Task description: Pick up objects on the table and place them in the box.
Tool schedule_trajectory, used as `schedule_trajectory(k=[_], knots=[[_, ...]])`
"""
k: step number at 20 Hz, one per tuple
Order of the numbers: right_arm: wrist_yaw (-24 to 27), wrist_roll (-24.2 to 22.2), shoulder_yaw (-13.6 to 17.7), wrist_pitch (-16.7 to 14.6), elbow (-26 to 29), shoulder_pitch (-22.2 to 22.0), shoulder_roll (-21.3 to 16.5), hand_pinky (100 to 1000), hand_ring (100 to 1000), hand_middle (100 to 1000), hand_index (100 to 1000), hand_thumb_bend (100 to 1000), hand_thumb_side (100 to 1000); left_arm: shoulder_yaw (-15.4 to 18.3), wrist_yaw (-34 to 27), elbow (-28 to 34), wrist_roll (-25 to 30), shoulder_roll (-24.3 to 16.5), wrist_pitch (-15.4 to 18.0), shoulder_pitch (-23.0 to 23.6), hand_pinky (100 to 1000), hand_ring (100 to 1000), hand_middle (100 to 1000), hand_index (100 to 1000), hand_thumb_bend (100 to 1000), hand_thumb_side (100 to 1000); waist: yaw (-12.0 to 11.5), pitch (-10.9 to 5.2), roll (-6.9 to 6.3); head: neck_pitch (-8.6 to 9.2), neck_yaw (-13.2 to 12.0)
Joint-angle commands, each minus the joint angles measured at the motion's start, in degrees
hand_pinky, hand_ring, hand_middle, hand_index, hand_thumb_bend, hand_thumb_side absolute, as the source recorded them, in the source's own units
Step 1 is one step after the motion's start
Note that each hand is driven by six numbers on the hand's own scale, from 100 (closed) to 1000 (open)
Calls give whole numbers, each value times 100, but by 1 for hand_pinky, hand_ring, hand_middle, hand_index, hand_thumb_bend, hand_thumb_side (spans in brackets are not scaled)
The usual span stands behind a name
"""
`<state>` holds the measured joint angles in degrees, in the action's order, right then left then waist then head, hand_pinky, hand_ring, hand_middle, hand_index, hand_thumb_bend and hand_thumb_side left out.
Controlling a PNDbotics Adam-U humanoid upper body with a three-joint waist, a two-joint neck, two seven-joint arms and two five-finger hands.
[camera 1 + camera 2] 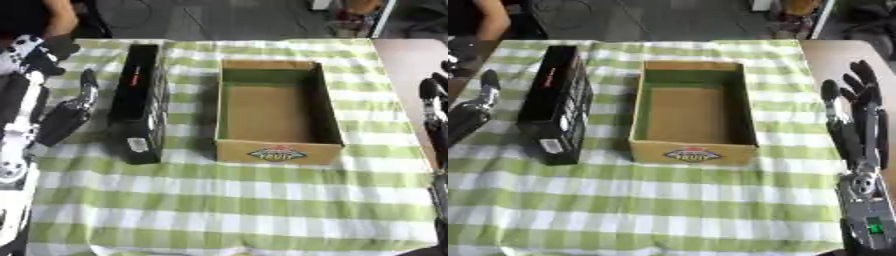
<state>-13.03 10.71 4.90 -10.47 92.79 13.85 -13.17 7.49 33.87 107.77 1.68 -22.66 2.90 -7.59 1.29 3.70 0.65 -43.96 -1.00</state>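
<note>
An open cardboard box stands in the middle of the checked table, and I see nothing inside it. A long black box stands on its edge just left of it, with a small white label near its front end. My left hand hangs open beside the black box's left face, a small gap away. My right hand is raised at the right edge, fingers straight and pointing up, holding nothing.
A green-and-white checked cloth covers the table. A bare brown tabletop shows at the far right. A person sits beyond the far left corner. My white left arm is along the left edge.
</note>
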Motion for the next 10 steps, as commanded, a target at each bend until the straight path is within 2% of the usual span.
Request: schedule_trajectory(k=[1,7,10], knots=[[-19,-12,12,-12,74,10,-120,886,920,939,1000,522,740,-16,72,156,46,-254,-6,-35,795,879,935,896,566,643,2,-65,-10,93,-12],[-21,-8,15,-10,74,18,-125,886,919,939,1000,521,740,-17,81,196,-4,-154,-130,-38,786,868,919,885,592,659,0,-65,-5,109,-16],[-18,-5,17,-9,74,9,-120,886,920,939,1000,521,739,-15,32,276,-231,-9,-332,-39,781,861,902,866,625,666,-2,-64,-3,118,-6]])
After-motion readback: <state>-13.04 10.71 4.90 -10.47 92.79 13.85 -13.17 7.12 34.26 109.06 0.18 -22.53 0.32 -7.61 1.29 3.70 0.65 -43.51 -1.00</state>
